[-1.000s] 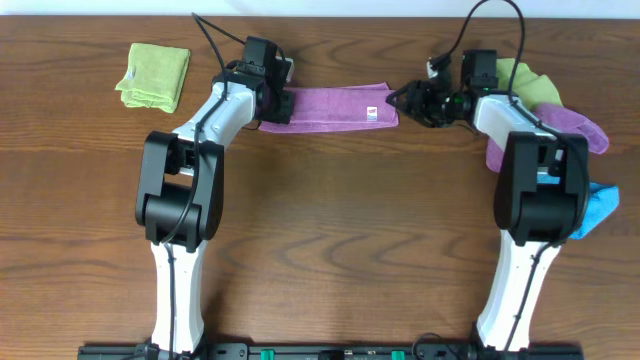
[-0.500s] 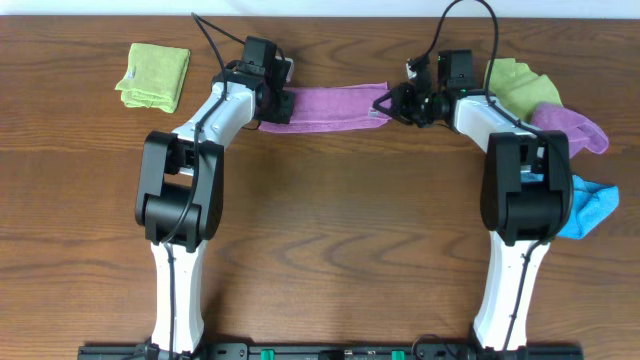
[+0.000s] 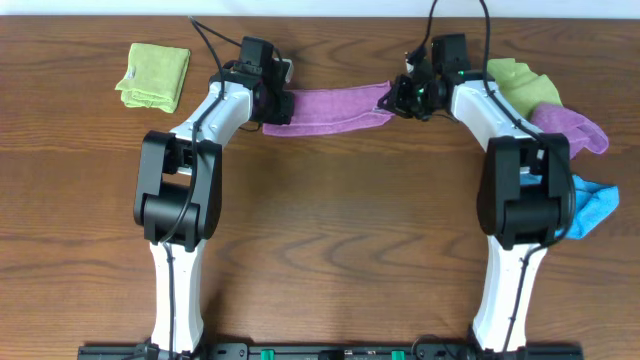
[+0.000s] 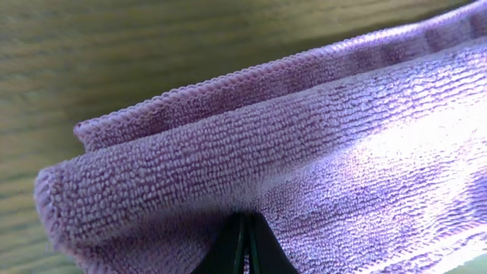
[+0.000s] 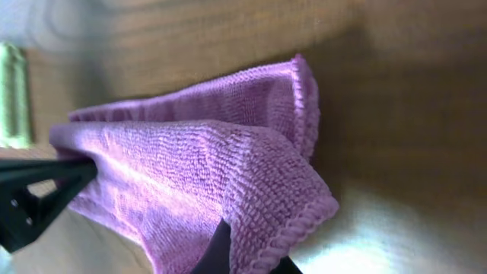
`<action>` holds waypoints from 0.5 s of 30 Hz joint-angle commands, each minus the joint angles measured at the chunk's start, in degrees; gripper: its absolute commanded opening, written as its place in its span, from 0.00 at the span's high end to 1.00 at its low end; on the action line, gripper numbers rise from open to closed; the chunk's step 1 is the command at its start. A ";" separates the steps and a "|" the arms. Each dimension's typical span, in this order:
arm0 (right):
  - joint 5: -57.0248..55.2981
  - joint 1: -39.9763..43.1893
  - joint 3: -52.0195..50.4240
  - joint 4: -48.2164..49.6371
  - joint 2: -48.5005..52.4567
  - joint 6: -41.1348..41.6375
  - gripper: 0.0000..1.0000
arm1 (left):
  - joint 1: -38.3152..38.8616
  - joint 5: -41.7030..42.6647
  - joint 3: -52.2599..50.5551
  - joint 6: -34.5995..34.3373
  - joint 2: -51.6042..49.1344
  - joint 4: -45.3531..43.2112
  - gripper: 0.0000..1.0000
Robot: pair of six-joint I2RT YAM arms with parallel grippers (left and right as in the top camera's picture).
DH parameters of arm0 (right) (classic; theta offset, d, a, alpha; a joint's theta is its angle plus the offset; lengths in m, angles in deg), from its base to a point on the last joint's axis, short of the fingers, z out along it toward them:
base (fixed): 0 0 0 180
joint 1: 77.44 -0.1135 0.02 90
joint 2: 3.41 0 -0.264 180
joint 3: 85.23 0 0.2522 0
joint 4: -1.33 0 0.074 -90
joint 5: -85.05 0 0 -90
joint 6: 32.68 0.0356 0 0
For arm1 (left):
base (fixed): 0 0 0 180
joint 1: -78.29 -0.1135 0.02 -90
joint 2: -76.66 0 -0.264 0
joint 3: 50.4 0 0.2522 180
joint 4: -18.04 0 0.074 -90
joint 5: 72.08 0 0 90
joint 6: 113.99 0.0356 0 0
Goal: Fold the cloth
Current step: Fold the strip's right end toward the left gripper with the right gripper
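The cloth (image 3: 330, 107), pinkish-purple and folded into a long strip, lies on the table between my two grippers near the table's far edge. My left gripper (image 3: 278, 105) is shut on its left end; in the left wrist view the towel (image 4: 304, 152) fills much of the frame, with my left gripper (image 4: 245, 247) closed tight under the fold. My right gripper (image 3: 396, 97) is shut on the right end, which is lifted and bunched. The right wrist view shows the cloth's corner (image 5: 259, 190) draped over my right gripper (image 5: 247, 255).
A folded lime-green cloth (image 3: 154, 75) lies at the back left. At the back right sits a heap: another green cloth (image 3: 520, 85), a violet purple cloth (image 3: 572, 125) and a blue cloth (image 3: 590, 205). The table (image 3: 330, 230) is brown wood.
My right gripper moved left onto the cloth's right end and shut on it, then lifted that end, bunching it. The left gripper kept its hold and place.
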 commanded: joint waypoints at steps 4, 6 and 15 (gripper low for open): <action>-5.73 -2.54 1.66 -6.27 -4.35 -4.31 0.98 | 1.49 3.43 -0.79 -2.34 -1.77 3.15 0.94; -6.75 -2.80 1.66 -7.32 -4.35 -4.68 0.98 | 2.08 3.39 -0.79 -2.34 -1.77 4.37 0.95; -9.84 -5.09 3.67 -7.69 -5.09 -6.14 0.98 | 2.34 3.39 -0.72 -2.29 -0.66 4.00 0.94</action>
